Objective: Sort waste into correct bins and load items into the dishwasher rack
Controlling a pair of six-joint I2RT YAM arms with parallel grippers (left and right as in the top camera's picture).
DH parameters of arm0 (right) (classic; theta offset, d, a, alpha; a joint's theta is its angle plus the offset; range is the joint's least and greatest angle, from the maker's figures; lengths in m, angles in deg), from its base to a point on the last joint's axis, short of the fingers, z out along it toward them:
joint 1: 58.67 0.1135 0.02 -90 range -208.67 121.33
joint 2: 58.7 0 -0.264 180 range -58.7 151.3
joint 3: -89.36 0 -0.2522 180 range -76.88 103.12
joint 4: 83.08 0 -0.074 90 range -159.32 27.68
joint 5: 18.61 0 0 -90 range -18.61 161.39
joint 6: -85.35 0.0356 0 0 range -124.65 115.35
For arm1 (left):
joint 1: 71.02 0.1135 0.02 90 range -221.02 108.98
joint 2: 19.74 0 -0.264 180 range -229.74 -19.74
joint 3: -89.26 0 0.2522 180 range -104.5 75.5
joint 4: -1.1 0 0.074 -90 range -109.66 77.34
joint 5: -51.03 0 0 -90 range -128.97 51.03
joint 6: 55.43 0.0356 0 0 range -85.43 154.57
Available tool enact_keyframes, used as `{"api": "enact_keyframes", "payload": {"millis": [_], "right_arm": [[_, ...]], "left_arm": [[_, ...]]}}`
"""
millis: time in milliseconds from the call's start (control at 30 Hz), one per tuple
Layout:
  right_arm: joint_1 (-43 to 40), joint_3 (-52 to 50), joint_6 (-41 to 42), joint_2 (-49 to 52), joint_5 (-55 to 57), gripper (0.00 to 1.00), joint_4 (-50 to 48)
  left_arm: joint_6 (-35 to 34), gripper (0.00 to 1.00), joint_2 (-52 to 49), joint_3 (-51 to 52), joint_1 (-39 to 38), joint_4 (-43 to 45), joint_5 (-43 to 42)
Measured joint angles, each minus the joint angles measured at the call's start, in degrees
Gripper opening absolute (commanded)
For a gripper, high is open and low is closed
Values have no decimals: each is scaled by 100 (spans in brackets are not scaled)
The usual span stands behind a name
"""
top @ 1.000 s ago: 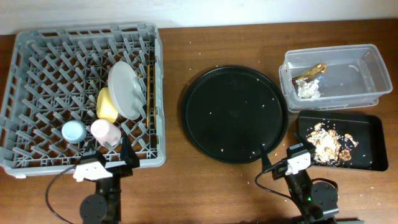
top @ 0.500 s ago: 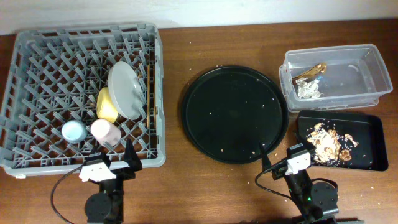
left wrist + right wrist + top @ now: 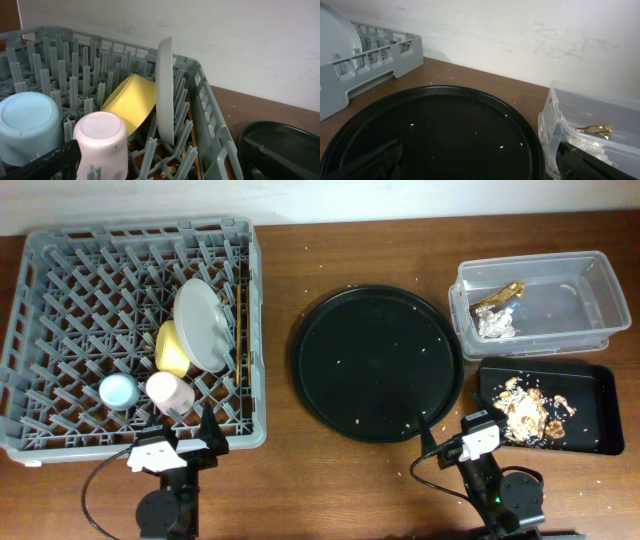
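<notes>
The grey dishwasher rack (image 3: pixel 60 270) holds the pale plate (image 3: pixel 200 325) on edge, the yellow bowl (image 3: pixel 172 348), the blue cup (image 3: pixel 118 391) and the pink cup (image 3: pixel 168 391), both upside down. The thin chopsticks (image 3: pixel 242 320) lie along its right side. The clear tub (image 3: pixel 585 300) holds the brown-gold wrapper (image 3: pixel 500 295) and silvery paper (image 3: pixel 497 326). The flat black tray (image 3: pixel 595 385) holds beige food scraps (image 3: pixel 525 412). My left gripper (image 3: pixel 207 430) is open and empty at the rack's front edge, near the pink cup (image 3: pixel 100 140). My right gripper (image 3: pixel 428 442) is open and empty.
The big round black tray (image 3: pixel 375 365) lies in the middle with a few crumbs on it and fills the right wrist view (image 3: pixel 435 130). Small crumbs dot the brown table around it. Both arm bases stand at the front edge.
The left arm moved down a little at the rack's front edge, then stopped. The right arm and all objects have not moved.
</notes>
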Motion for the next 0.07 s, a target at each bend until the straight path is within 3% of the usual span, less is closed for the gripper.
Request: {"api": "enact_keyframes", "payload": {"millis": [67], "right_arm": [[0,0,0,0,0,98,0]], "left_arm": [[0,99,0,0,0,0,2]]}}
